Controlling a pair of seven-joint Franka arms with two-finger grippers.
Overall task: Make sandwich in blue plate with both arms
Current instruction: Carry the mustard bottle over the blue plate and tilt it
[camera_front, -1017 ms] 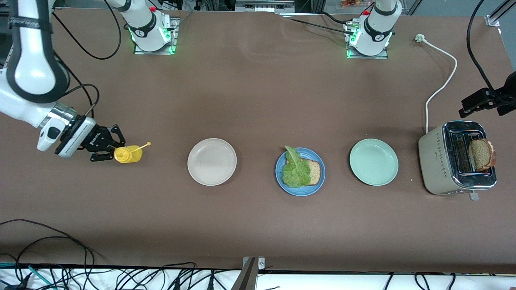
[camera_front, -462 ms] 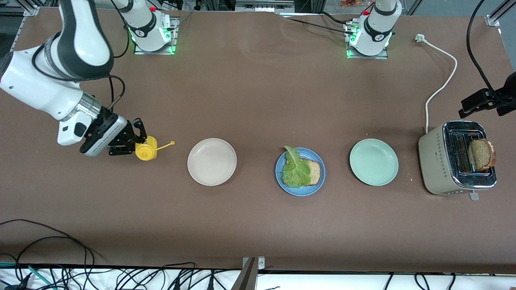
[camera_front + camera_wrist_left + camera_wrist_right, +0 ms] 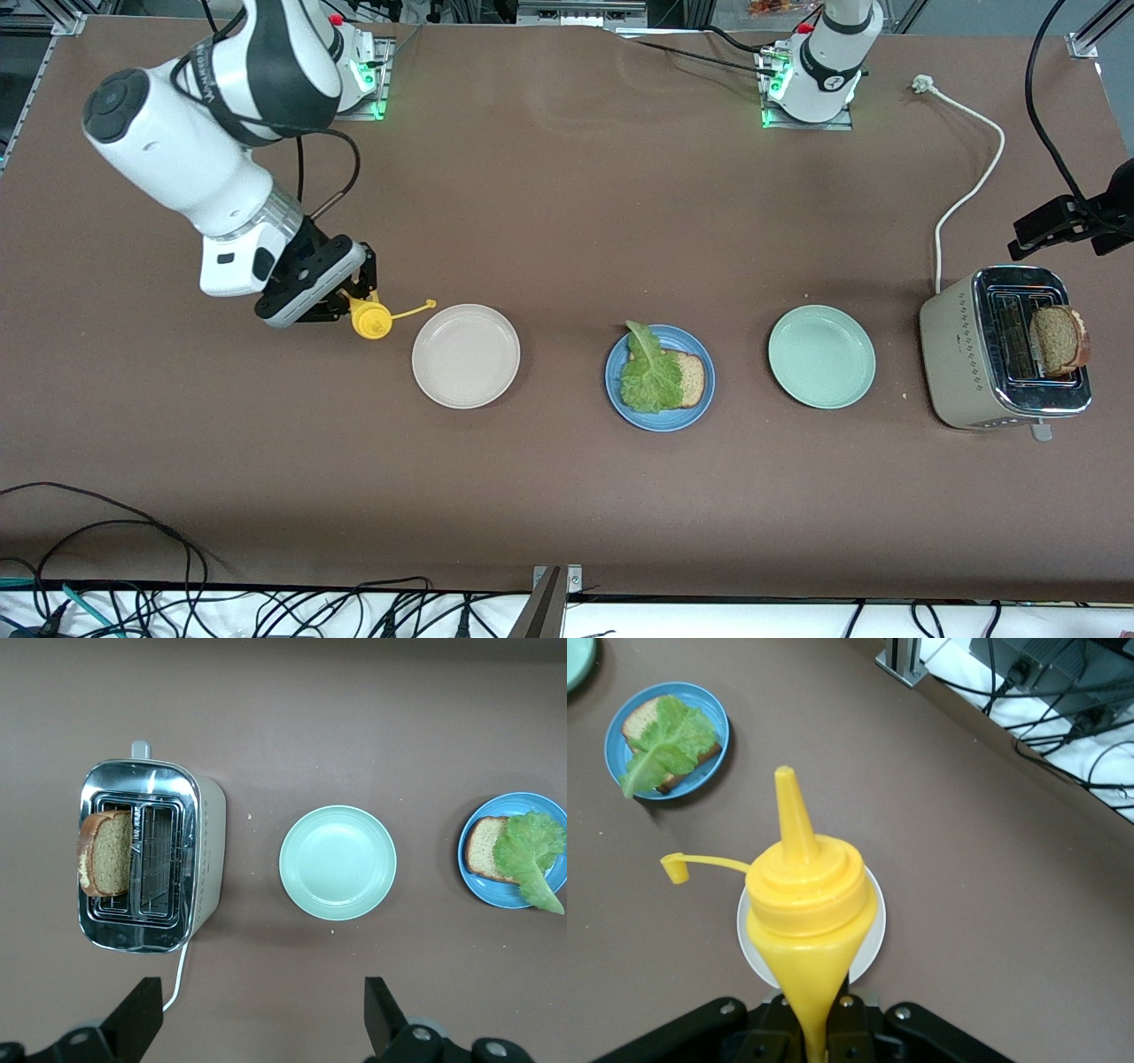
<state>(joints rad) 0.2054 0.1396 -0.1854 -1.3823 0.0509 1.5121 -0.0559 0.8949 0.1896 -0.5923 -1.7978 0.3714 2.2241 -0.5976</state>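
Right pincer [image 3: 354, 297] grips yellow bottle [image 3: 370, 319] aloft; left pincer [image 3: 257, 1028] gapes above toaster [image 3: 146, 855].

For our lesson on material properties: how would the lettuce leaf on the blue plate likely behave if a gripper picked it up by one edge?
The lettuce leaf looks thin and ruffled, so it would probably flop and droop. It drapes loosely over the bread slice on the blue plate, suggesting it is light and could slide off. A hard pinch might tear it.

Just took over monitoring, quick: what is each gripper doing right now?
Left gripper: open, holding nothing, above the toaster.
Right gripper: shut on the yellow squeeze bottle.
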